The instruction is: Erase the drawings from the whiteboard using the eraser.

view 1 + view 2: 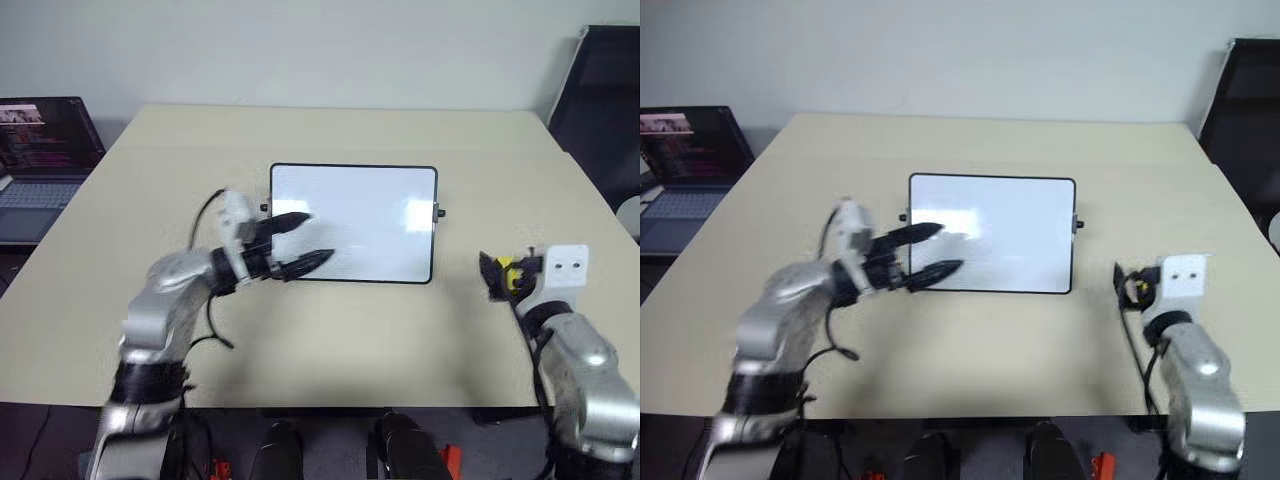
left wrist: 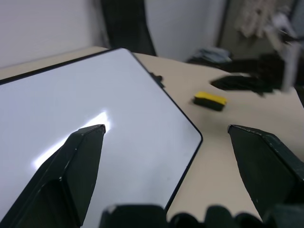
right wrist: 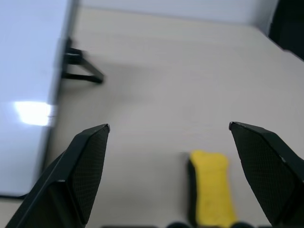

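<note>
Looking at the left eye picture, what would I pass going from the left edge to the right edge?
Laptop → left gripper at the whiteboard's left edge → whiteboard → yellow eraser by the open right gripper → dark chair.

I am looking down on a pale beige worktop point(image 1: 330, 340) with a matte, plain surface. Two things lie directly on it. Near the middle sits the whiteboard point(image 1: 380, 215), a small glossy white rectangle with a thin black frame, rounded corners and a small black knob on each short side. Its long edges run across my view, and its face looks blank, with bright light reflections on it. To the right of the board, well apart from it and nearer to me, the eraser point(image 3: 209, 190) lies flat on the worktop, a small oblong block, yellow on top with a black underside.
</note>
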Controlling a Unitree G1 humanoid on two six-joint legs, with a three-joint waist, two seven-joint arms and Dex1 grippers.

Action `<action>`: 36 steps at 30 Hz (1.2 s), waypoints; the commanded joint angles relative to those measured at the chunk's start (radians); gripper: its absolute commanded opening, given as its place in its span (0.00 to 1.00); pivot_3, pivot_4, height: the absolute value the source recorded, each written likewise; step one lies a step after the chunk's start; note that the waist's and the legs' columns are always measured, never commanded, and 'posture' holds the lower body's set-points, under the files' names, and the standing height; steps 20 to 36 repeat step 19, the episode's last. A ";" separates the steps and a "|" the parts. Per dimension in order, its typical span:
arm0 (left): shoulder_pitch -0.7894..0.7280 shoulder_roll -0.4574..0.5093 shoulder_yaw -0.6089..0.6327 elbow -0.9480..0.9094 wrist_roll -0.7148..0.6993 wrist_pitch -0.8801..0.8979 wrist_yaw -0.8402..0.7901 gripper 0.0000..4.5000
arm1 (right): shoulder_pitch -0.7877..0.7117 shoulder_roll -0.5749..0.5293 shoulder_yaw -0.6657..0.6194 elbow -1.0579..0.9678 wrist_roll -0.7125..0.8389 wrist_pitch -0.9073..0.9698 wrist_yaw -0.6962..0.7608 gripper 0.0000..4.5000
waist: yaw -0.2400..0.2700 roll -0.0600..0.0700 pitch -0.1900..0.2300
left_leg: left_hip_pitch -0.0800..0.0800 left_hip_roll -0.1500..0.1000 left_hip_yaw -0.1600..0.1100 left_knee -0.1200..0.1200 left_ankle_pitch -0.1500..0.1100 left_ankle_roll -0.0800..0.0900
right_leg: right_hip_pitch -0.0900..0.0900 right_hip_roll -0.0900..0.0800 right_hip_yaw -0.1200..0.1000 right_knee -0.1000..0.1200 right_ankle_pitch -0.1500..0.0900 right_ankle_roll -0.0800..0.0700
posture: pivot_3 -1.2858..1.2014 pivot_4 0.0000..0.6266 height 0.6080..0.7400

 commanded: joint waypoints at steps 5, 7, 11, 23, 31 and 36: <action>0.369 -0.136 0.120 -0.170 0.082 -0.112 0.297 1.00 | 0.249 0.108 0.069 0.071 -0.023 -0.473 -0.035 0.98 | 0.003 -0.004 0.001 | 0.003 -0.002 0.003 0.002 -0.001 -0.002 | 0.005 -0.004 0.001 -0.005 0.000 0.000 | 0.52 0.24 1.00; 0.374 -0.167 0.122 -0.145 0.147 -0.178 0.376 1.00 | 0.258 0.117 0.018 0.120 0.020 -0.519 -0.040 0.98 | 0.016 -0.008 0.002 | 0.002 -0.002 0.003 0.005 -0.001 -0.003 | 0.002 -0.004 0.001 -0.006 0.000 0.000 | 0.52 0.24 1.00; 0.363 -0.193 0.140 -0.107 0.201 -0.260 0.471 1.00 | 0.267 0.094 -0.024 0.173 0.050 -0.566 -0.021 0.98 | 0.014 -0.005 -0.001 | -0.001 -0.002 0.005 0.005 -0.007 -0.012 | 0.003 -0.008 0.000 -0.028 0.001 -0.002 | 0.52 0.24 1.00; 0.358 -0.209 0.072 -0.087 0.223 -0.310 0.499 1.00 | 0.222 0.042 -0.044 0.171 0.076 -0.531 -0.009 0.98 | 0.007 -0.007 -0.004 | -0.005 -0.003 0.022 0.005 -0.006 -0.010 | 0.009 -0.021 0.000 -0.053 0.002 -0.004 | 0.52 0.24 1.00; 0.358 -0.209 0.072 -0.087 0.223 -0.310 0.499 1.00 | 0.222 0.042 -0.044 0.171 0.076 -0.531 -0.009 0.98 | 0.007 -0.007 -0.004 | -0.005 -0.003 0.022 0.005 -0.006 -0.010 | 0.009 -0.021 0.000 -0.053 0.002 -0.004 | 0.52 0.24 1.00; 0.358 -0.209 0.072 -0.087 0.223 -0.310 0.499 1.00 | 0.222 0.042 -0.044 0.171 0.076 -0.531 -0.009 0.98 | 0.007 -0.007 -0.004 | -0.005 -0.003 0.022 0.005 -0.006 -0.010 | 0.009 -0.021 0.000 -0.053 0.002 -0.004 | 0.52 0.24 1.00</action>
